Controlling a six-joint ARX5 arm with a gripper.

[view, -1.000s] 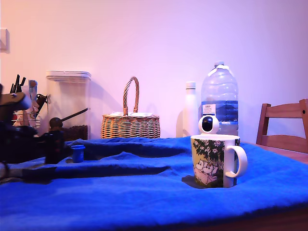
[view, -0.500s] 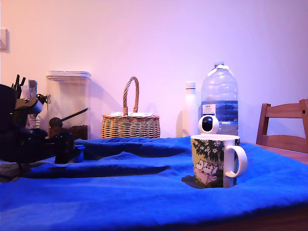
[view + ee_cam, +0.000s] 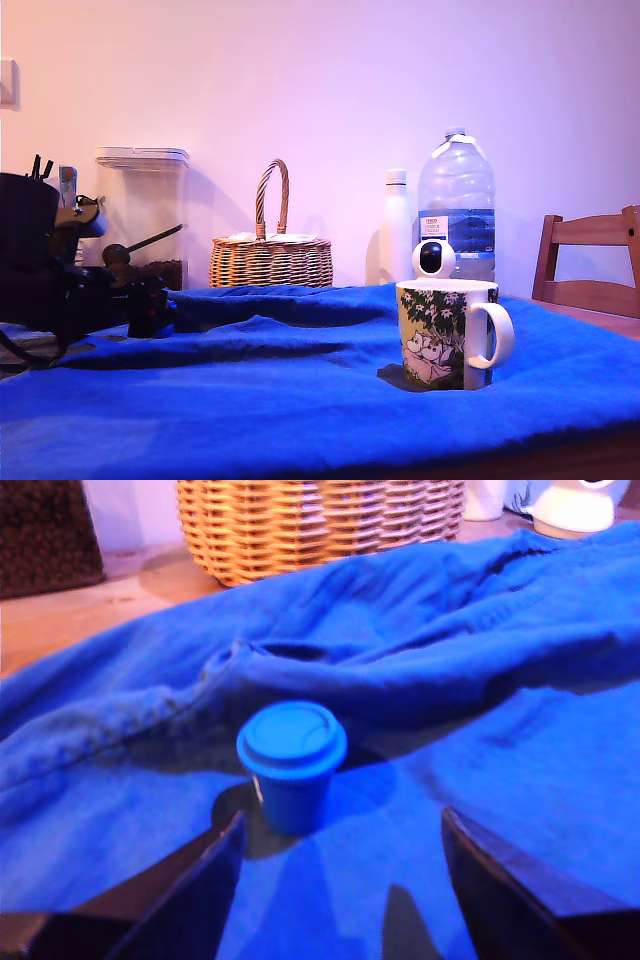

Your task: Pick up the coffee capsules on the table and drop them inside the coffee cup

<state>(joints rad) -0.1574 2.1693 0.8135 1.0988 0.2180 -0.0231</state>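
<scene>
On the blue cloth (image 3: pixel 520 740): one blue capsule (image 3: pixel 291 764), one mug (image 3: pixel 447 333).

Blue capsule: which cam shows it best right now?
Wrist view. The blue capsule stands upright on the cloth, whole, ahead of the open gripper. In the exterior view the arm hides it.

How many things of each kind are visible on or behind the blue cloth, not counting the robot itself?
Coffee capsule, bright blue: 1
Coffee cup: 1
Wicker basket: 1
Large water bottle: 1
White slim bottle: 1
Round white camera: 1
Clear storage container: 1
Wooden chair: 1
Total: 8
</scene>
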